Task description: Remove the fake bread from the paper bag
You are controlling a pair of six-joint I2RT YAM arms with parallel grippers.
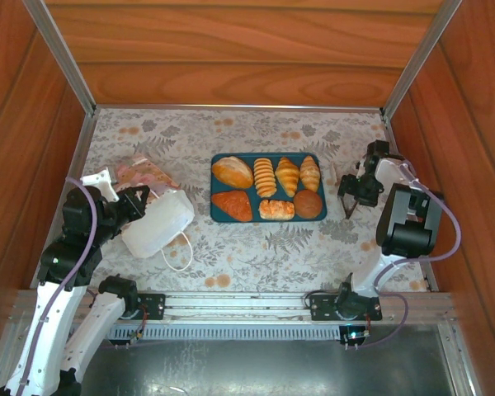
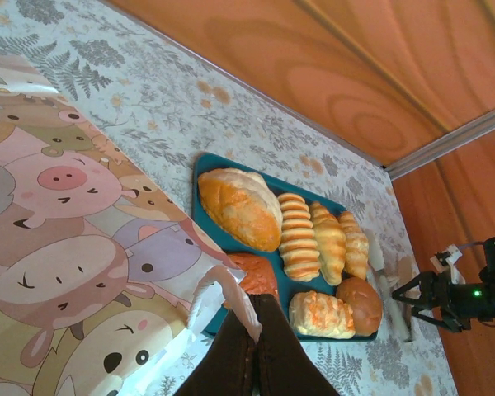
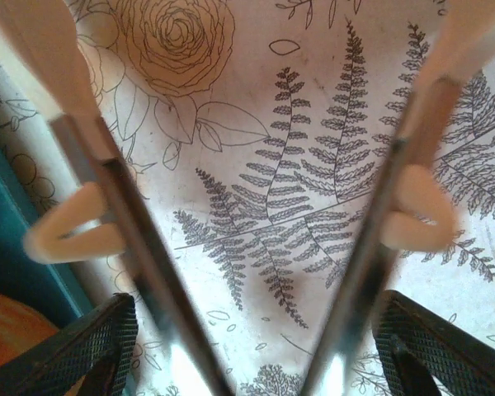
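Note:
Seven pieces of fake bread lie on a teal tray in the middle of the table. The white paper bag lies on its side left of the tray, its cartoon-animal side facing up. My left gripper is shut on the bag's white cord handle at the mouth. My right gripper hangs just right of the tray, holding metal tongs. The tongs are spread wide, with bare tablecloth between their arms.
The bag's other cord loop trails on the cloth toward the near edge. Wooden walls close in the table at the back and both sides. The tray's right edge and a bun sit just left of the tongs.

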